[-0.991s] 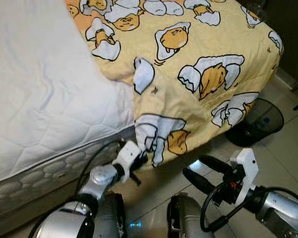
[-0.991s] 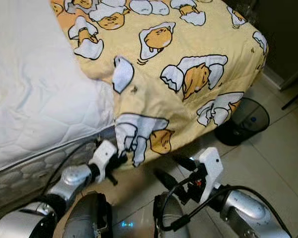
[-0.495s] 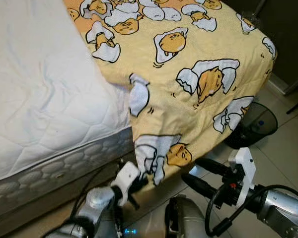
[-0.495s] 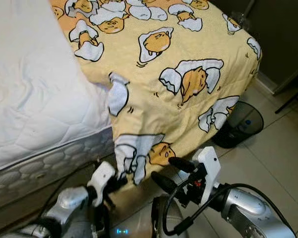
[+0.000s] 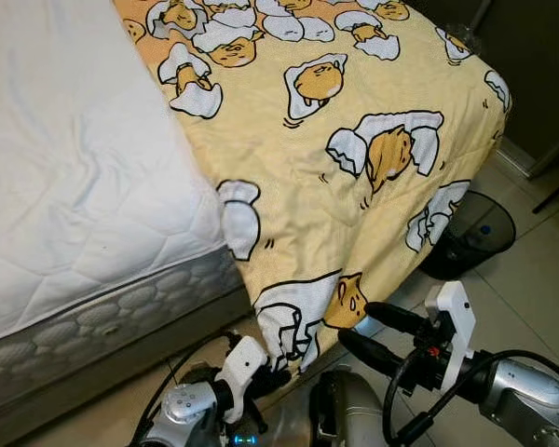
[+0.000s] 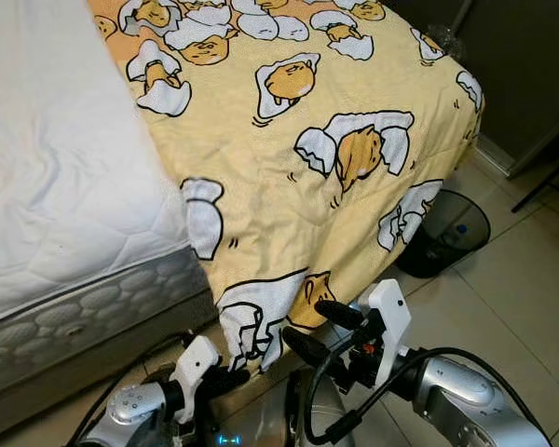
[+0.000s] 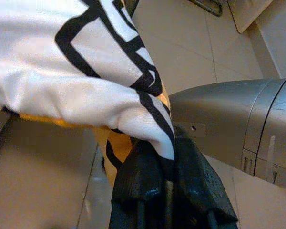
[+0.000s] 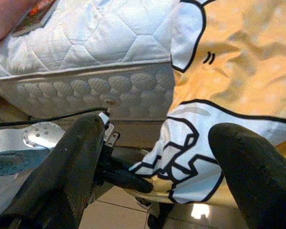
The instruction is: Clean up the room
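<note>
A yellow blanket (image 5: 354, 140) printed with cartoon egg figures lies over the far part of the bed and hangs off its corner toward the floor. My left gripper (image 5: 265, 380) is shut on the blanket's lowest corner (image 7: 109, 95), low near my body. My right gripper (image 5: 368, 328) is open, its two black fingers (image 8: 81, 167) spread wide and pointing at the hanging corner, just to its right. The white quilted mattress (image 5: 74, 186) lies bare on the left.
A black mesh bin (image 5: 470, 237) stands on the tiled floor (image 5: 540, 279) right of the bed corner. The mattress side (image 5: 102, 317) runs along the left. A dark wall or door (image 5: 540, 74) closes the far right.
My left gripper has drawn the blanket corner down and toward me, so the fold on the mattress edge has flattened out. The right gripper stayed open and nearly still. The camera shifted slightly.
</note>
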Motion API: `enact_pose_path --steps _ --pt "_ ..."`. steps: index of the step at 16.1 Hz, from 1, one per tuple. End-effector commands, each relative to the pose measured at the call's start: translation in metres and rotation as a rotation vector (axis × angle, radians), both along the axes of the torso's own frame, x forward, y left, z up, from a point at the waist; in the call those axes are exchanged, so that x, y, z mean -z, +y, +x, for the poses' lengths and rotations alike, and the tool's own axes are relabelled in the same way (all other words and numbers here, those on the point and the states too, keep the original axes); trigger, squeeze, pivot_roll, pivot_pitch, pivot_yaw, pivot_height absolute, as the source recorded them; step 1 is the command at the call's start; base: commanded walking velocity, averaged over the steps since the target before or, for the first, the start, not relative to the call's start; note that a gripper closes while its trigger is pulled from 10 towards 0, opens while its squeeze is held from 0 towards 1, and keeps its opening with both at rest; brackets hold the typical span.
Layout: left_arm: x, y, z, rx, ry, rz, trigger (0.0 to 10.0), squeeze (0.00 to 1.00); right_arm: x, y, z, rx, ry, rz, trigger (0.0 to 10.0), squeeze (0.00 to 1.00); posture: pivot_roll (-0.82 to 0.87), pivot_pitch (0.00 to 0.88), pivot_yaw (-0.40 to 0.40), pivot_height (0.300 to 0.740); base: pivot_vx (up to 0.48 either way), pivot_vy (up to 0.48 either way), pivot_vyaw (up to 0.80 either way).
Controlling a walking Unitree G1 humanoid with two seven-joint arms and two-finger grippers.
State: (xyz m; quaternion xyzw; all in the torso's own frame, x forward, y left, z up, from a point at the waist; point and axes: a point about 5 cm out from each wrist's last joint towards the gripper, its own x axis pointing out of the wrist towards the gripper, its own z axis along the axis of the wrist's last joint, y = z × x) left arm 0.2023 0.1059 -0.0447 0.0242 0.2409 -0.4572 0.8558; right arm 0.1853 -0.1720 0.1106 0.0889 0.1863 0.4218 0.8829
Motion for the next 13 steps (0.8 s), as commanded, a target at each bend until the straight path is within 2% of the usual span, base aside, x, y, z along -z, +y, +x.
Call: enact_pose_path --steps 1,3,4,5,6,7,8,10,11,13 --pt "0.005 0.001 -0.005 -0.024 0.024 0.024 0.0 0.0 0.002 0.002 -0.001 -0.005 0.001 -0.003 10.0 0.0 -0.17 0.141 -0.044 0.669 0.0 0.0 0.0" --pt "0.007 0.005 -0.005 -0.054 0.01 0.068 0.0 0.0 0.002 0.002 -0.001 -0.001 -0.001 -0.002 10.0 0.0 -0.17 0.14 -0.044 0.669 0.0 0.0 0.0" --pt "0.009 0.005 -0.005 -0.07 0.012 0.102 10.0 0.0 0.002 0.001 0.0 0.003 -0.005 -0.005 10.0 0.0 -0.16 0.14 -0.045 0.669 0.0 0.0 0.0" --pt "0.008 0.002 -0.002 -0.097 0.009 0.089 10.0 0.0 0.002 0.002 0.001 0.002 -0.008 -0.007 10.0 0.0 -0.16 0.138 -0.044 0.669 0.0 0.0 0.0" --pt "0.006 0.002 0.001 -0.128 -0.003 0.096 10.0 1.0 0.003 0.004 0.002 0.004 -0.011 -0.004 10.0 0.0 -0.16 0.138 -0.042 0.669 0.0 0.0 0.0" --pt "0.007 0.004 0.002 -0.147 -0.005 0.106 10.0 1.0 0.003 0.004 0.003 0.019 -0.017 0.0 10.0 0.0 -0.16 0.136 -0.039 0.669 0.0 0.0 0.0" --pt "0.009 0.018 0.0 -0.179 -0.003 0.132 10.0 1.0 0.004 0.005 0.004 0.043 -0.03 -0.001 10.0 0.0 -0.16 0.134 -0.028 0.669 0.0 0.0 0.0" --pt "0.01 0.033 -0.004 -0.217 -0.001 0.14 10.0 1.0 0.007 0.006 0.004 0.057 -0.03 -0.003 10.0 0.0 -0.15 0.129 -0.018 0.669 0.0 0.0 0.0" --pt "0.006 0.046 -0.003 -0.252 -0.032 0.131 10.0 1.0 0.01 0.006 0.005 0.077 -0.034 -0.004 10.0 0.0 -0.14 0.118 -0.009 0.669 0.0 0.0 0.0" --pt "0.001 0.056 -0.001 -0.268 -0.06 0.126 10.0 1.0 0.014 0.006 0.009 0.096 -0.042 -0.009 10.0 0.0 -0.12 0.101 -0.001 0.669 0.0 0.0 0.0"
